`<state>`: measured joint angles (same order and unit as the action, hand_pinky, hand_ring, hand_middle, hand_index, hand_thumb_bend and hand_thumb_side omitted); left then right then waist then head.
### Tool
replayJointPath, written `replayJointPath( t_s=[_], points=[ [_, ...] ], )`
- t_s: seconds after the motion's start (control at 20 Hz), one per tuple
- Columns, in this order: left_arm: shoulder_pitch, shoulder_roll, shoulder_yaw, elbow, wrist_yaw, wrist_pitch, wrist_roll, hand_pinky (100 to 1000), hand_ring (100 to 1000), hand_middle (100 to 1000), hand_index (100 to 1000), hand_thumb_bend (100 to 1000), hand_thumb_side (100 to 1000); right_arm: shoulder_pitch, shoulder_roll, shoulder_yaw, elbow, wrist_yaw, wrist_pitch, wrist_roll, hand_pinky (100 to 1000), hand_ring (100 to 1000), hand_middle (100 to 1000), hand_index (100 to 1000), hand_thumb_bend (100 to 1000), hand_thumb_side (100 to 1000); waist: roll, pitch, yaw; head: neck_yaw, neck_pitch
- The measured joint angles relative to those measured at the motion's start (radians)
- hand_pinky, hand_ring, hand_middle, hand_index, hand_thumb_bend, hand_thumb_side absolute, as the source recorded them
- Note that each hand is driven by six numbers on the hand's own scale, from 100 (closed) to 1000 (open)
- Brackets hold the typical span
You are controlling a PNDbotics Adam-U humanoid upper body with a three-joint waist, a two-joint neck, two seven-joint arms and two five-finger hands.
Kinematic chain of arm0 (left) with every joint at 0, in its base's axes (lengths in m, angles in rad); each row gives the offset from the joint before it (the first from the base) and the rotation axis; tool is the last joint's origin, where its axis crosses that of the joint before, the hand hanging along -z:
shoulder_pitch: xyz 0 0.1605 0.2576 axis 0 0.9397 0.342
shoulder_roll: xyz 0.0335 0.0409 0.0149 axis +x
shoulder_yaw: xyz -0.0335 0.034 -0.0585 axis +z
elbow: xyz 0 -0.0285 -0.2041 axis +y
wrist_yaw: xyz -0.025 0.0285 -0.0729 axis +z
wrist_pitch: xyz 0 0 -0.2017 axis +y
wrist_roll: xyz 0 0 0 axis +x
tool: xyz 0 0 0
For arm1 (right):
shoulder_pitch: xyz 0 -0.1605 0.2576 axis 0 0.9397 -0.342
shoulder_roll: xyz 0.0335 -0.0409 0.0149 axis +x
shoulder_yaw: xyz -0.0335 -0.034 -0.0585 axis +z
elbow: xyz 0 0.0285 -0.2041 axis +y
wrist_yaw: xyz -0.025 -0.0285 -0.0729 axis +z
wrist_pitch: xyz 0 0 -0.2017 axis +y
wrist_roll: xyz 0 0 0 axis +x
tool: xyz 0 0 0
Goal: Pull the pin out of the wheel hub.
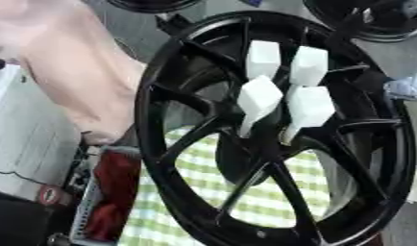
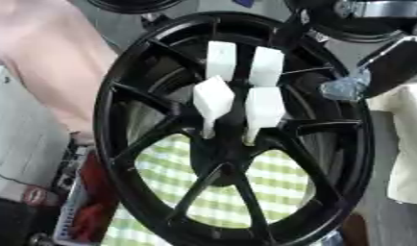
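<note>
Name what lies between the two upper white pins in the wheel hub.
Nothing but a narrow dark strip of the black wheel hub. The upper left pin and upper right pin stand side by side, apart. The right eye view shows it best.

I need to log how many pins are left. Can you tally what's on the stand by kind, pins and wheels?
White pins in the hub: 4
Black wheel hub: 1
Total: 5
The right robot hand shows most clearly in the right eye view.

black wheel hub point(image 1: 161, 144), white pins point(image 1: 309, 108)
</note>
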<state>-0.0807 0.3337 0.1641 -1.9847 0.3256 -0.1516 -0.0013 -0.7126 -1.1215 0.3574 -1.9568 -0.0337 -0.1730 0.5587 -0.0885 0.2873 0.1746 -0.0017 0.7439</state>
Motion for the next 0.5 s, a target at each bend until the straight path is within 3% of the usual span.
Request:
replayJointPath(
  t_s=[0.5],
  points=[
    [-0.004, 0.000, 0.000, 0.000, 0.007, 0.005, -0.004, 996, 717, 652, 858, 100, 781, 0.073, -0.037, -0.006, -0.028, -0.014, -0.010, -0.022, 788, 717, 666, 863, 162, 384, 0.001, 0.000, -0.002, -0.009, -0.009]
  ],
)
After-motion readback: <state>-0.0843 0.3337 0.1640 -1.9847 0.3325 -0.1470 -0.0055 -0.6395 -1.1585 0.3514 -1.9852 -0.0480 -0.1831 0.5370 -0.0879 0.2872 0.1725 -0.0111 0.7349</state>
